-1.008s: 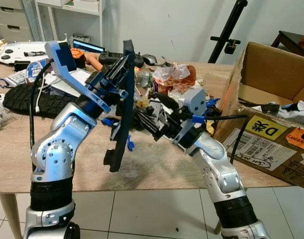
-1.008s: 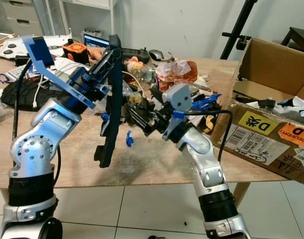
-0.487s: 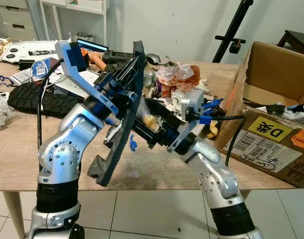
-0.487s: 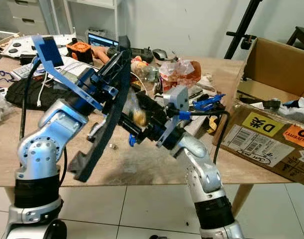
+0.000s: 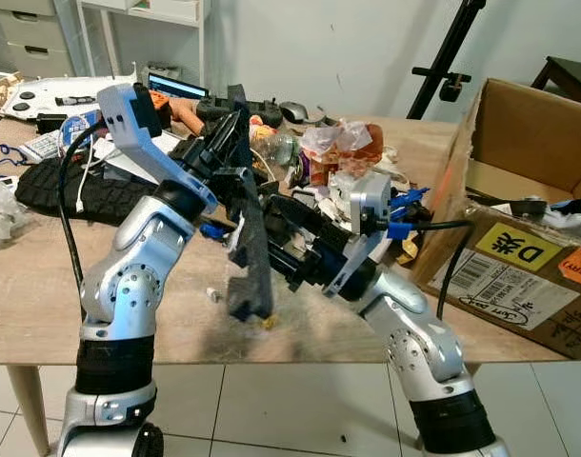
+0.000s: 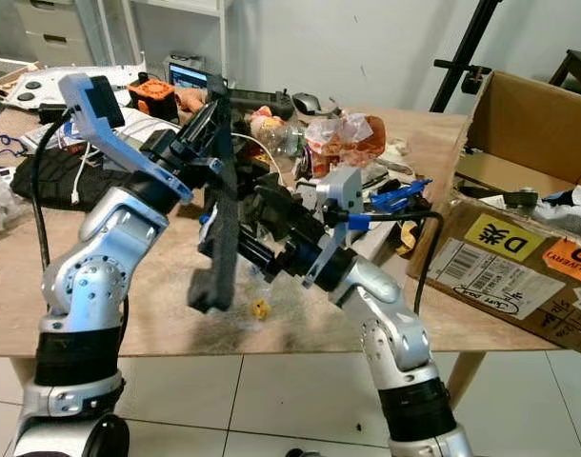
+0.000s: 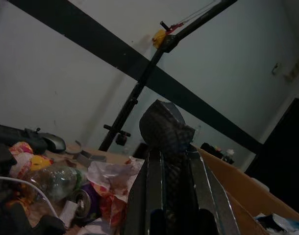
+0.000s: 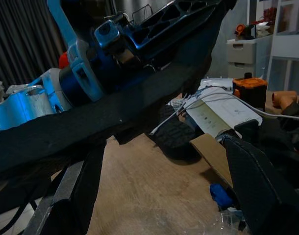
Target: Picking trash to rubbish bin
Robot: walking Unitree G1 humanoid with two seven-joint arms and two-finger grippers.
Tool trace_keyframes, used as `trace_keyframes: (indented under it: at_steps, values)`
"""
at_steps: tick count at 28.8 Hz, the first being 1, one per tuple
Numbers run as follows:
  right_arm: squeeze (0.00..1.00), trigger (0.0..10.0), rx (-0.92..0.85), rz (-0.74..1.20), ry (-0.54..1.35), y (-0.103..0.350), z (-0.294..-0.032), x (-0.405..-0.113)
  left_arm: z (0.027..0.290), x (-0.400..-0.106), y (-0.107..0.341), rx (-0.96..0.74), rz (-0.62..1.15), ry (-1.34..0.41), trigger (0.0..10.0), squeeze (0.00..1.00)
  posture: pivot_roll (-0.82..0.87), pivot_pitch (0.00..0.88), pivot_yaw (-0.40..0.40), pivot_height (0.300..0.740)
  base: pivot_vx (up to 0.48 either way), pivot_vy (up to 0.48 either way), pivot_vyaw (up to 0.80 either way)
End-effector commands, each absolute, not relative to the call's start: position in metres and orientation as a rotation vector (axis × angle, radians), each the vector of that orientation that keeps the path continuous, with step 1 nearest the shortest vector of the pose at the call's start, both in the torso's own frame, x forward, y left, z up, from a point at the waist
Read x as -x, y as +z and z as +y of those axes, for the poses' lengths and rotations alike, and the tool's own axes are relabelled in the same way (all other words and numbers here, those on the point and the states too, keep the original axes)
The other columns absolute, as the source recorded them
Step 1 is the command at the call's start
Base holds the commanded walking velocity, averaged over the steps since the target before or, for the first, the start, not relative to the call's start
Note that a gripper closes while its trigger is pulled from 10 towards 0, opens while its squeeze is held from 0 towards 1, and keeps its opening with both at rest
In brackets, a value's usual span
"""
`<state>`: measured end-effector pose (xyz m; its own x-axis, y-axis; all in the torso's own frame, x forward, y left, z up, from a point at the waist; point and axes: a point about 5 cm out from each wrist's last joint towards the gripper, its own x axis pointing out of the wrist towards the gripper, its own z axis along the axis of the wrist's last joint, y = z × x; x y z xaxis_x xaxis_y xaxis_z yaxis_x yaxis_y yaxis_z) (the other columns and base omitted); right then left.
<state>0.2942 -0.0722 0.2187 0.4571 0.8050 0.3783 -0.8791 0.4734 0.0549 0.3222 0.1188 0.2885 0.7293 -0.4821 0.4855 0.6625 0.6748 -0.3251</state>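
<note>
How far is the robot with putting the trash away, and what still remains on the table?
Nothing looks finished yet. In hand: the left gripper is shut on a long dark foam strip, held above the table, while the right gripper is open beside it. Left to do: the strip must still go to a bin, and a small yellow scrap, a plastic bottle and crumpled wrappers lie on the table.

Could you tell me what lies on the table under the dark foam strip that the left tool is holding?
Below the dark foam strip gripped by the left tool, a small yellow scrap lies on the wooden table. The strip's lower end hides whatever lies behind it.
</note>
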Motion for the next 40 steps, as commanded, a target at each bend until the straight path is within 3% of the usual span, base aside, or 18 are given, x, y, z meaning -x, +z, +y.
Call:
trace_keyframes:
  at_steps: [1,4,7,11,14,19,26,31,35,36,40]
  values:
    - [0.0,10.0,-0.258,-0.318,1.071,0.22,-0.073,-0.29,0.121,-0.327,0.288,0.46,-0.393,-0.609,0.0,0.0,0.0,0.143,-0.087,0.74,0.0,0.0,0.0]
    - [0.0,10.0,-0.268,-0.315,1.073,0.221,-0.073,-0.29,0.127,-0.331,0.288,0.444,-0.41,-0.551,0.0,0.0,0.0,0.143,-0.085,0.74,0.0,0.0,0.0]
    - [0.0,10.0,-0.265,-0.301,1.064,0.22,-0.075,-0.291,0.166,-0.347,0.295,0.384,-0.502,-0.269,0.0,0.0,0.0,0.143,-0.086,0.74,0.0,0.0,0.0]
    - [0.0,10.0,-0.228,-0.284,1.002,0.217,-0.08,-0.296,0.18,-0.348,0.3,0.313,-0.535,-0.241,0.0,0.0,0.0,0.143,-0.086,0.74,0.0,0.0,0.0]
    - [0.0,10.0,-0.123,-0.248,0.794,0.211,-0.096,-0.316,0.197,-0.349,0.31,0.18,-0.58,-0.205,0.0,0.0,0.0,0.143,-0.086,0.74,0.0,0.0,0.0]
    - [0.0,10.0,-0.163,-0.256,0.727,0.214,-0.106,-0.322,0.211,-0.35,0.319,0.15,-0.622,-0.16,0.0,0.0,0.0,0.145,-0.086,0.74,0.0,0.0,0.0]
    - [0.0,10.0,-0.186,-0.261,0.793,0.215,-0.098,-0.316,0.197,-0.348,0.318,0.248,-0.616,-0.246,0.0,0.0,0.0,0.146,-0.088,0.74,0.0,0.0,0.0]
    - [0.0,10.0,-0.298,-0.228,0.977,0.215,-0.08,-0.301,0.166,-0.344,0.312,0.372,-0.605,-0.344,0.0,0.0,0.0,0.146,-0.088,0.74,0.0,0.0,0.0]
    - [0.0,10.0,-0.332,-0.227,1.0,0.216,-0.079,-0.299,0.149,-0.341,0.306,0.382,-0.57,-0.434,0.0,0.0,0.0,0.134,-0.088,0.74,0.0,0.0,0.0]
    - [0.0,10.0,-0.334,-0.235,0.994,0.216,-0.079,-0.299,0.135,-0.334,0.305,0.429,-0.558,-0.515,0.0,0.0,0.0,0.13,-0.084,0.74,0.0,0.0,0.0]
    - [0.0,10.0,-0.337,-0.248,0.982,0.218,-0.08,-0.3,0.123,-0.325,0.308,0.51,-0.554,-0.6,0.0,0.0,0.0,0.122,-0.082,0.74,0.0,0.0,0.0]
